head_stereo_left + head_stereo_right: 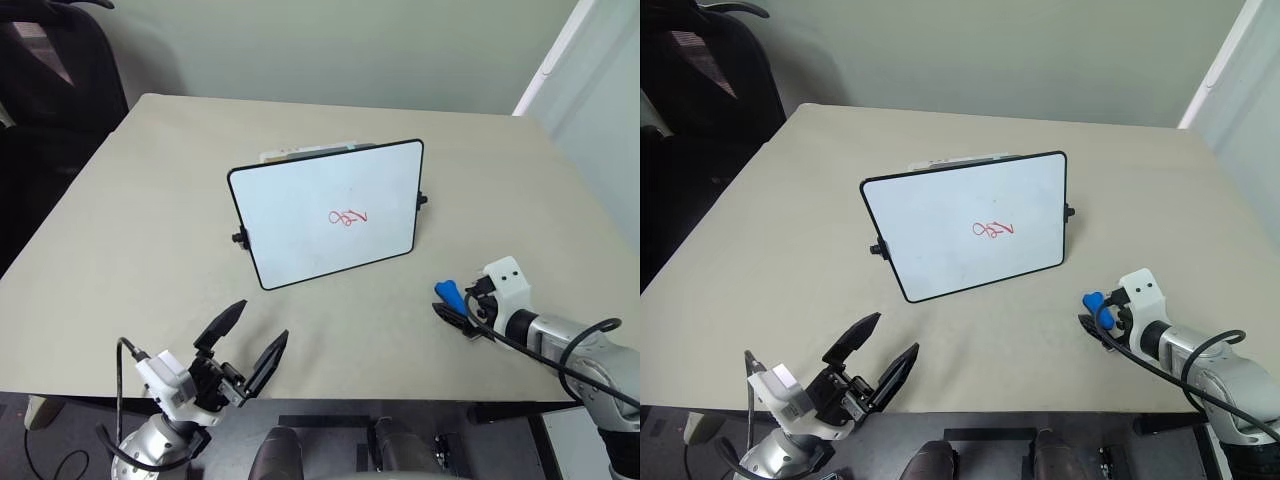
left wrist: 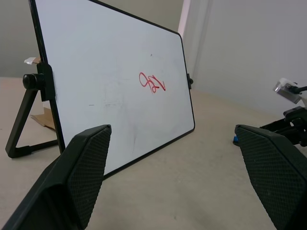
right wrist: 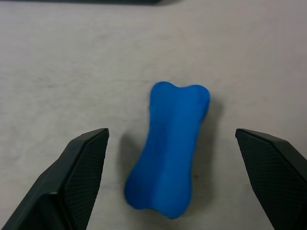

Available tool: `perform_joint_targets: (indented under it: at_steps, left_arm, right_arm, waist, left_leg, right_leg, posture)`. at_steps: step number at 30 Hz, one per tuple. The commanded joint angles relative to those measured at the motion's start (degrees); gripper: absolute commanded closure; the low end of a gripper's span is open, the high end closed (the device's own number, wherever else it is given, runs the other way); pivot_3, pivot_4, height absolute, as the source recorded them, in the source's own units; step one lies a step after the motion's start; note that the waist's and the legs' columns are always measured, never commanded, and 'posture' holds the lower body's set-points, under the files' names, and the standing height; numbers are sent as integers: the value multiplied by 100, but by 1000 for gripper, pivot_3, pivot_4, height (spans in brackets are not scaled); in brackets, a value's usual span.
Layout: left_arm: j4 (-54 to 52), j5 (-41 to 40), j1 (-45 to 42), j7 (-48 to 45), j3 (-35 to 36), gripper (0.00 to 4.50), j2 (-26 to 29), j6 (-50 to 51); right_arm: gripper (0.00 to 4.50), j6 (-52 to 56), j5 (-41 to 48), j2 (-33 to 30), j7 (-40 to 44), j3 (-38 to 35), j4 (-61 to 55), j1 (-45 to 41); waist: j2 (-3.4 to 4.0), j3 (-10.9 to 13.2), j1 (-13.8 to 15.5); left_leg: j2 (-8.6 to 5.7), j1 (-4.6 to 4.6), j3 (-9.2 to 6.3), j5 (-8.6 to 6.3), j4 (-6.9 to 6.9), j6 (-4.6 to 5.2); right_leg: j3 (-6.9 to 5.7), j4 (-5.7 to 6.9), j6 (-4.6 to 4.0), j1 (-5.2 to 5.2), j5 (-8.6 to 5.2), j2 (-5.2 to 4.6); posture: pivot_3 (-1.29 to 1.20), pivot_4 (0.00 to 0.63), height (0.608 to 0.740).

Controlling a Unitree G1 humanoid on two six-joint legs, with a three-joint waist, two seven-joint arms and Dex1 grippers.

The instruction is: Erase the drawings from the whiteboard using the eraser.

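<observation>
- On the table (image 1: 120,250), near its right front edge, you see the blue eraser (image 3: 168,148) lying flat between the wide-open jaws of the right gripper (image 3: 170,143), touching neither finger.
- The left gripper (image 1: 250,345) hovers spread and empty.
- The whiteboard (image 1: 300,215) stands propped mid-table, red drawings (image 1: 347,216) intact.

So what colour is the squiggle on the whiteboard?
Red. The squiggle on the whiteboard shows best in the left wrist view.

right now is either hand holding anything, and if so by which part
Nothing is held. The right hand is open, its fingers either side of the blue eraser, which lies on the table. The left hand is open and empty.
</observation>
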Motion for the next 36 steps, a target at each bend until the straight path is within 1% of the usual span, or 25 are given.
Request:
perform_joint_targets:
  at_steps: [1,2,3,10,12,13,15,18,22,25,28,32,36]
  left_arm:
    - [-79,-96,30,-43,71,0,5,-49]
    - [-76,-95,31,-47,69,0,3,-48]
    - [-75,-95,34,-51,67,0,2,-47]
    - [-70,-71,56,-64,18,0,-11,-59]
    - [-73,-68,61,-66,9,0,-13,-62]
    - [-75,-71,65,-70,7,0,-12,-64]
    - [-82,-73,75,-72,4,0,-12,-66]
    - [-85,-68,81,-74,-9,0,-14,-67]
    - [-88,-51,74,-68,-40,0,-17,-65]
    - [-95,-40,65,-67,-62,0,-18,-64]
    - [-133,-20,82,-68,-103,0,-23,-74]
    - [-150,7,80,-62,-139,0,-26,-82]
    - [-179,60,86,-38,-171,0,-44,-94]
  right_arm:
    - [409,81,-186,-127,116,31,-16,-20]
    - [574,93,-209,-137,136,27,-32,-2]
    - [837,108,-215,-145,159,13,-62,17]
    - [3327,248,-175,-201,322,-91,-364,114]
    - [3861,266,-121,-159,319,-215,-487,67]
    - [3993,296,-68,-124,304,-297,-564,29]
    - [4079,436,181,29,227,-572,-757,-143]
    - [4079,658,561,182,172,-882,-1165,-407]
    - [4079,979,733,235,37,-830,-1507,-809]
    - [4079,1141,761,423,-146,-601,-1546,-1445]
    - [4079,1107,515,693,-346,-157,-1348,-2154]
    - [4079,933,83,788,-440,369,-1009,-2541]
    - [4079,506,-482,1056,-556,1002,-682,-2931]
  waist:
    - [0,0,0]
    - [0,0,0]
    - [0,0,0]
    - [-1,0,-1]
    - [0,0,-1]
    - [0,0,-1]
    - [0,0,-2]
    - [2,1,-8]
    - [0,0,-7]
    - [0,0,-13]
    - [0,0,-52]
    - [-4,-3,-17]
    - [-3,-2,-18]
  left_leg:
    - [0,0,0,0,0,0]
    - [0,0,0,0,0,0]
    - [0,0,0,0,0,0]
    - [0,-1,1,0,0,1]
    - [0,-1,1,0,0,0]
    - [0,-1,1,0,0,0]
    - [0,-1,1,0,0,0]
    - [0,0,3,0,1,0]
    - [0,2,3,0,0,1]
    - [0,5,3,0,2,0]
    - [0,11,2,0,1,1]
    - [0,18,-4,0,-4,7]
    - [0,9,-4,0,-1,5]
  right_leg:
    - [0,0,1,0,1,0]
    - [0,0,2,0,1,0]
    - [0,1,2,2,1,1]
    - [0,1,2,4,1,1]
    - [0,1,2,4,1,1]
    - [0,0,2,4,1,1]
    - [0,1,2,4,1,1]
    - [0,1,2,4,1,2]
    - [-2,1,2,4,1,4]
    - [-1,1,2,1,1,2]
    - [-1,4,7,0,5,3]
    - [-4,7,12,0,7,3]
    - [-1,3,17,-11,10,-2]
  posture:
    - [0,150,740]
    - [0,150,740]
    - [0,150,740]
    - [0,150,740]
    - [0,150,740]
    - [0,150,740]
    - [0,150,740]
    - [0,150,740]
    - [0,150,740]
    - [0,150,740]
    - [0,150,740]
    - [0,150,740]
    - [0,150,740]
